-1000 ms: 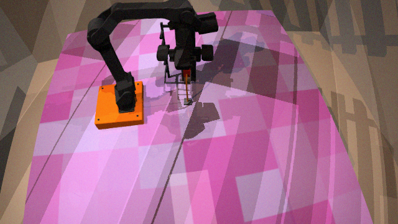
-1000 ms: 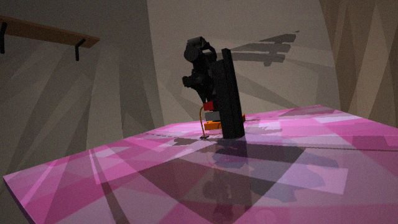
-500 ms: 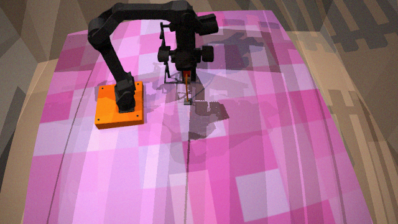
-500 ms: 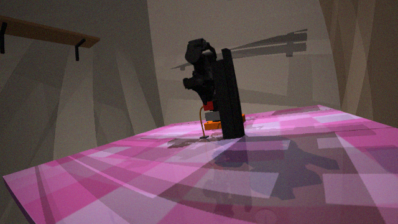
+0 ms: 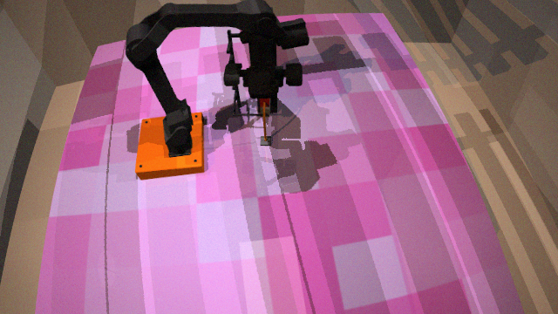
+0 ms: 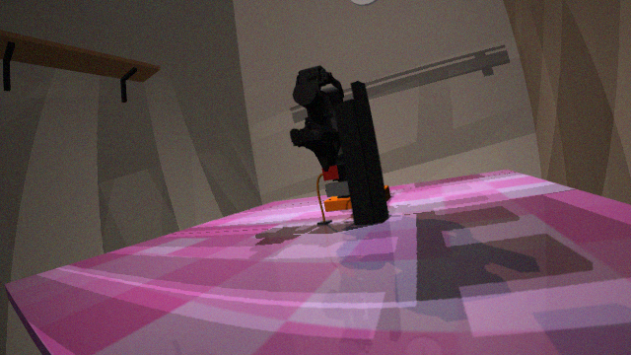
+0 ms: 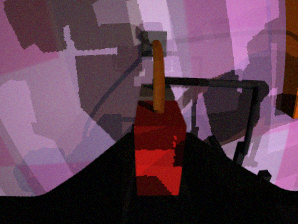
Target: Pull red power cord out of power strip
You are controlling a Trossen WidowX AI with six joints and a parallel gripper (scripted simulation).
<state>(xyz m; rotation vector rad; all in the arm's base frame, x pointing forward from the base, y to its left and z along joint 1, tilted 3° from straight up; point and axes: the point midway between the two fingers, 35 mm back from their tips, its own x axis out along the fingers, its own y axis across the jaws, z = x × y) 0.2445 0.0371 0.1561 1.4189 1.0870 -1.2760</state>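
Jaws clamped on red plug [image 7: 158, 152], orange cord [image 7: 158, 83] trailing to table [image 5: 349, 218], orange base [image 5: 153, 159] nearby

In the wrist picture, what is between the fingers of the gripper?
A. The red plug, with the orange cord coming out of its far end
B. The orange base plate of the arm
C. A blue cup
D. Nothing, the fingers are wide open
A: in the wrist view the red plug sits between the dark fingers, and the orange cord leaves its far end toward the table.
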